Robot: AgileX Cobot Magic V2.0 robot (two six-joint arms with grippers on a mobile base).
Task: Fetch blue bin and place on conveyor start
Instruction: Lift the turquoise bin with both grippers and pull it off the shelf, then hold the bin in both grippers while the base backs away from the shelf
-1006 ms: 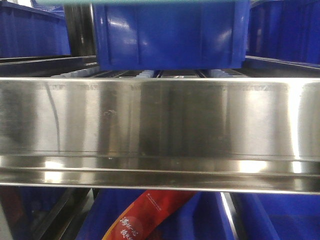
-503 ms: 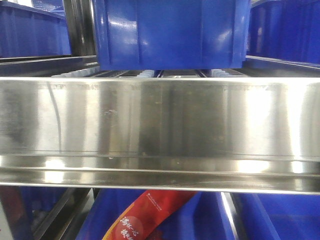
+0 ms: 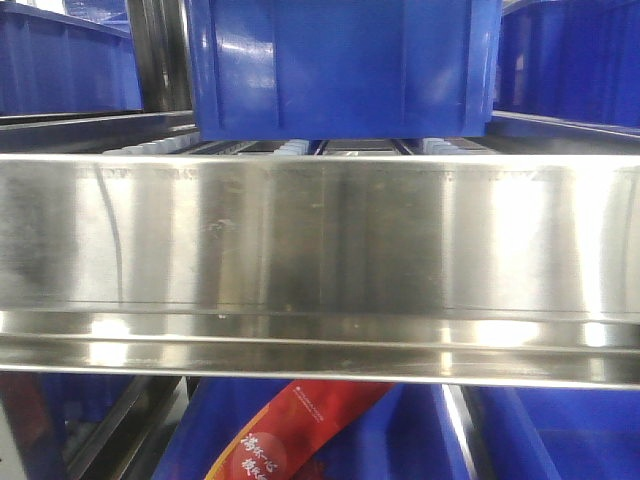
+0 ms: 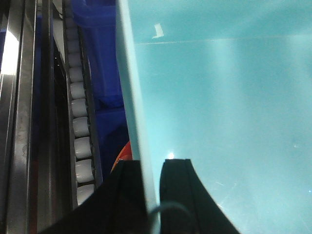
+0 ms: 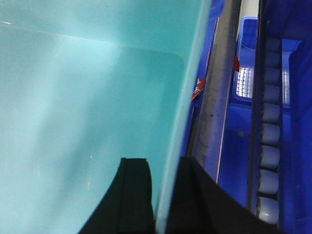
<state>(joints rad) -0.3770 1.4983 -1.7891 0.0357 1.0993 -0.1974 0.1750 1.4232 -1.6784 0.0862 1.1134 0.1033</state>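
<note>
The blue bin (really a pale turquoise plastic tub with smooth walls and a thin rim) fills most of both wrist views. It takes up the right side of the left wrist picture and the left side of the right wrist one. The left gripper, two black fingers at the bottom of its picture, is pinched on the bin's thin side wall, one finger inside and one outside. The right gripper does the same on the other wall, at the bottom middle of its picture. I think holding both sides like this keeps the wide bin level, so it does not tip or twist. Near the left edge of the left wrist picture runs a row of small white rollers, likely there so bins can slide along the shelf. In the front view a shiny steel shelf rail crosses the whole middle. A dark blue glossy bin sits behind it at the top, and a red packet pokes out at the bottom. The blue bin does not show in that view. The conveyor start is in no picture, so the bin probably has yet to be carried over to it.
</note>
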